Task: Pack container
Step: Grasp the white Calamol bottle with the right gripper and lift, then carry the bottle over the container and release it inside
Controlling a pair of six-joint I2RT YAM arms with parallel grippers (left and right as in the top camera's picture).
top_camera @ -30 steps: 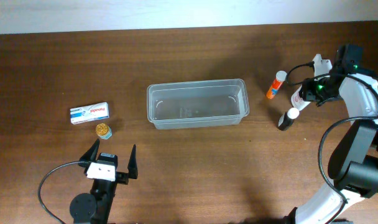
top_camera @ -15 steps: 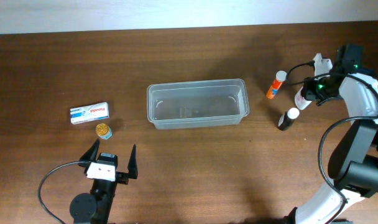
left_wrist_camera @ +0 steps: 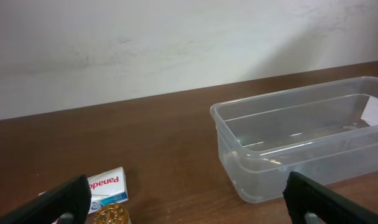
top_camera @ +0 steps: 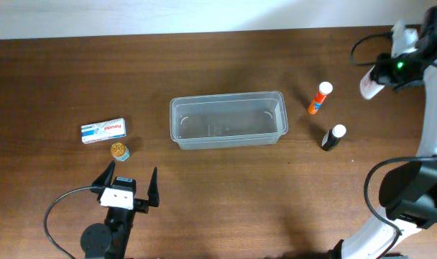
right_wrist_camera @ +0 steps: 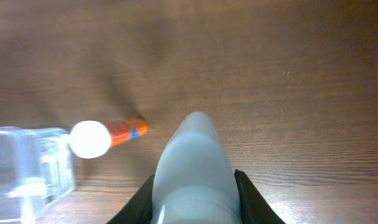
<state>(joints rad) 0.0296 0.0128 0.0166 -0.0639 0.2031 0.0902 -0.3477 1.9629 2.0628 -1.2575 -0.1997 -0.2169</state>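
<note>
The clear plastic container [top_camera: 228, 120] sits empty at the table's middle; it also shows in the left wrist view [left_wrist_camera: 301, 140] and at the left edge of the right wrist view [right_wrist_camera: 27, 168]. My right gripper [top_camera: 382, 74] is shut on a white bottle [right_wrist_camera: 195, 168] and holds it high at the far right, above the table. An orange tube with a white cap [top_camera: 319, 98] and a black bottle with a white cap [top_camera: 333, 137] lie right of the container. My left gripper [top_camera: 129, 188] is open and empty near the front left.
A white and blue Panadol box [top_camera: 103, 130] and a small gold-lidded jar [top_camera: 119, 151] lie left of the container, just ahead of my left gripper. The box [left_wrist_camera: 105, 186] and jar [left_wrist_camera: 111, 216] show in the left wrist view.
My right gripper has lifted the white bottle off the table and moved it up and toward the far right. The left arm has not moved.
</note>
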